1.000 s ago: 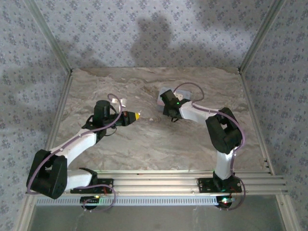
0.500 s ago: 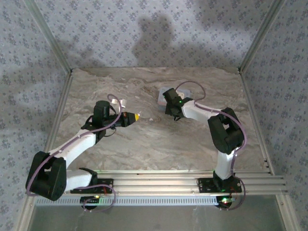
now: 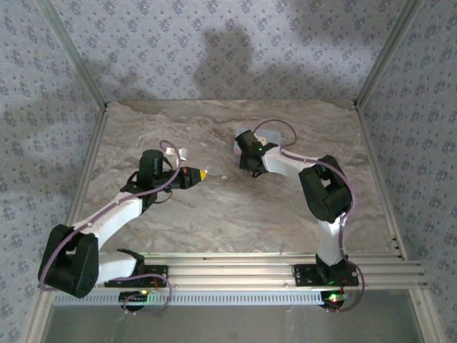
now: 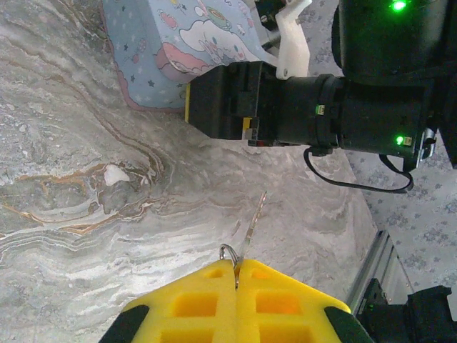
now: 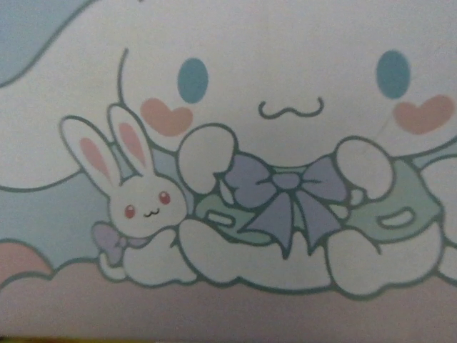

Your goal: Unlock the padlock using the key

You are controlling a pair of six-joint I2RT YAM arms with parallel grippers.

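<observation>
The table (image 3: 214, 214) has a marbled top, grey and beige veins running across it; walls (image 3: 143, 57) papered in a pale blue-grey floral print close it in on three sides; slanting aluminium posts (image 3: 71, 53) stand at the far corners, and ribbed metal rails (image 3: 235, 266) carry both arm bases along the near edge. The left gripper (image 4: 236, 286) hangs well above the middle-left of the table, its yellow pads (image 4: 193, 304) pressed together on the key (image 4: 251, 227); the thin blade sticks out ahead of the pads with its ring at the seam, pointing toward the right arm. The right gripper (image 4: 203, 103) sits against the edge of a pale blue box (image 4: 164, 50) printed with cartoon animals, at the table's far middle; whether its jaws stand apart or clamp the box cannot be told.
</observation>
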